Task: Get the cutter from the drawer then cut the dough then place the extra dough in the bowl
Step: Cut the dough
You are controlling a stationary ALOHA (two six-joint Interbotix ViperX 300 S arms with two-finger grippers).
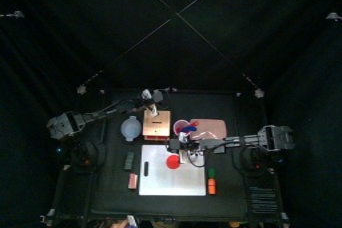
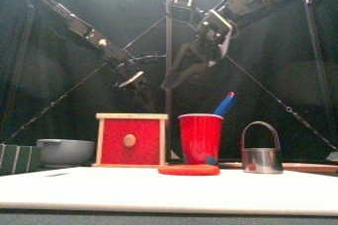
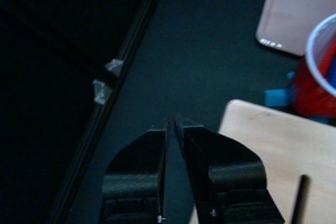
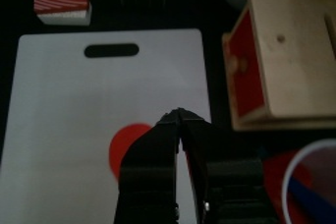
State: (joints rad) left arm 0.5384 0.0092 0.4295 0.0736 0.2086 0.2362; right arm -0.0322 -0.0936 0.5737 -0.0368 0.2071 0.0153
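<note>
The right gripper, clenched empty like the left gripper, hung nearer the cutter, which stood handle-up toward the bench's right edge.

Two black jointed arms, glossy black fingers (paired, tapering to points)

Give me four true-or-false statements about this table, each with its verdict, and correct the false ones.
1. The cutter stands outside the wooden box, right of the red cup in the front view. True.
2. The dough lies in the bowl. False: it lies flat on the white board.
3. The left claw and the right claw are both shut and hold nothing. True.
4. The red cup lies on its side. False: it stands upright with a blue knife sticking out of it.
</note>
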